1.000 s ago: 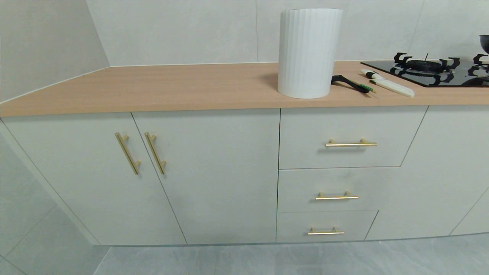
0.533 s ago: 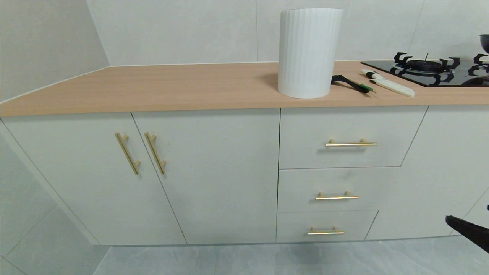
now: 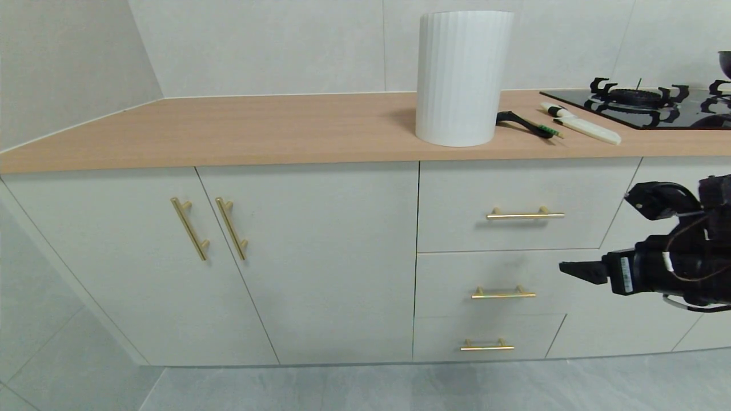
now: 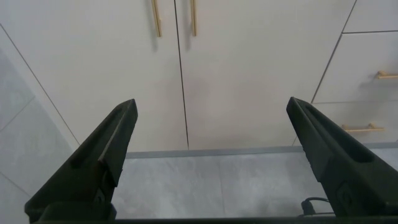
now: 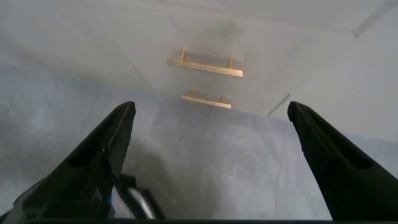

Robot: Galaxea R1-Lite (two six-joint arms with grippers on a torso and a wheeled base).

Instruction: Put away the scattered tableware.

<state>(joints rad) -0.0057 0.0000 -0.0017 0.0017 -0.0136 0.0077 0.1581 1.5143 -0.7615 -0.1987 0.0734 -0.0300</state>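
bench (image 3: 257, 128): wooden | stove (image 3: 639, 105): black, at bench's right end | cupboard doors (image 3: 320, 257): two, shut, under left | drawers (image 3: 457, 197): three, shut, gold handles (image 3: 524, 215) | floor (image 3: 342, 388): grey

Right gripper (image 5: 210, 115) jaws spread wide, free gap between; shut drawer fronts (image 5: 261, 37) with handles (image 5: 206, 65) block dead ahead. Left gripper (image 4: 211, 109) same deal, closed cabinet doors (image 4: 249, 74) ahead.

Worktop and cabinet front — right gripper at the right edge

A tall white ribbed container (image 3: 462, 77) stands on the wooden countertop (image 3: 257, 128). Between it and the hob (image 3: 628, 116) lie a black-handled utensil (image 3: 524, 125) and a white knife (image 3: 581, 129), close together. Below are two doors (image 3: 308, 257) and three gold-handled drawers (image 3: 502, 188). The right gripper (image 3: 579, 270) hangs beside the middle drawer (image 3: 445, 279), off its right end.
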